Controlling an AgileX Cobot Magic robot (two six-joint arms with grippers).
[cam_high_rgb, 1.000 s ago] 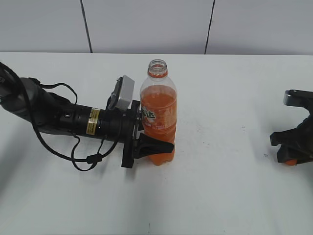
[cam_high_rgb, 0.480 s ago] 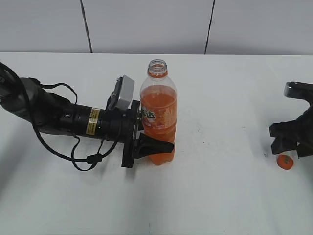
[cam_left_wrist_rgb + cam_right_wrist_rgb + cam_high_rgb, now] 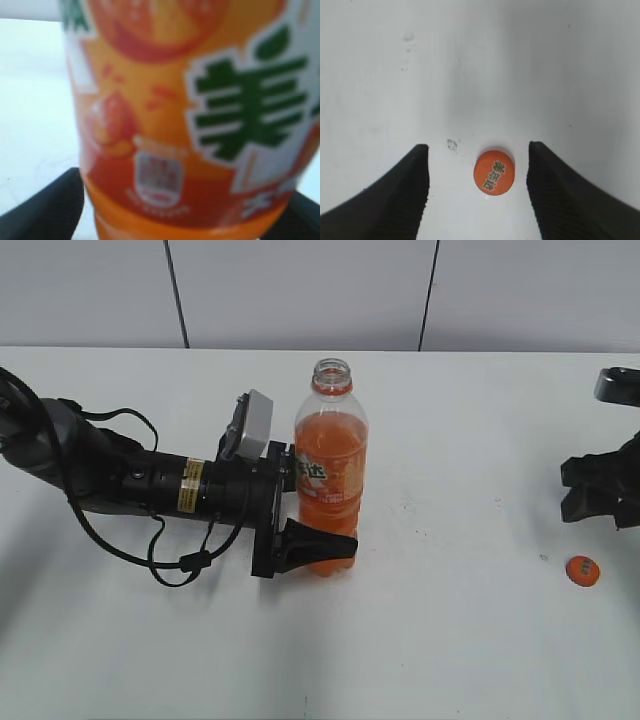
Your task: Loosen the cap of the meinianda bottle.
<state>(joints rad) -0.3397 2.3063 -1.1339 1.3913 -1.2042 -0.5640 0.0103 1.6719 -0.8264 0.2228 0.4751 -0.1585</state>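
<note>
The meinianda bottle (image 3: pixel 328 470) stands upright mid-table, uncapped, its open mouth showing at the top. My left gripper (image 3: pixel 312 540) is open around the bottle's lower body; the left wrist view is filled by its orange label (image 3: pixel 190 125). The small orange cap (image 3: pixel 582 570) lies on the table at the right, apart from the bottle. In the right wrist view the cap (image 3: pixel 494 172) lies flat between the spread fingers of my right gripper (image 3: pixel 477 155), which is open, empty and raised above it. In the exterior view the right gripper (image 3: pixel 600 495) hangs above and beside the cap.
The white table (image 3: pixel 450 640) ends at a pale panelled wall behind. The left arm and its loose black cable (image 3: pixel 150 540) lie across the table's left side.
My right gripper has let go of the cap and risen up, leaving the cap on the table. The bottle shifted slightly right.
</note>
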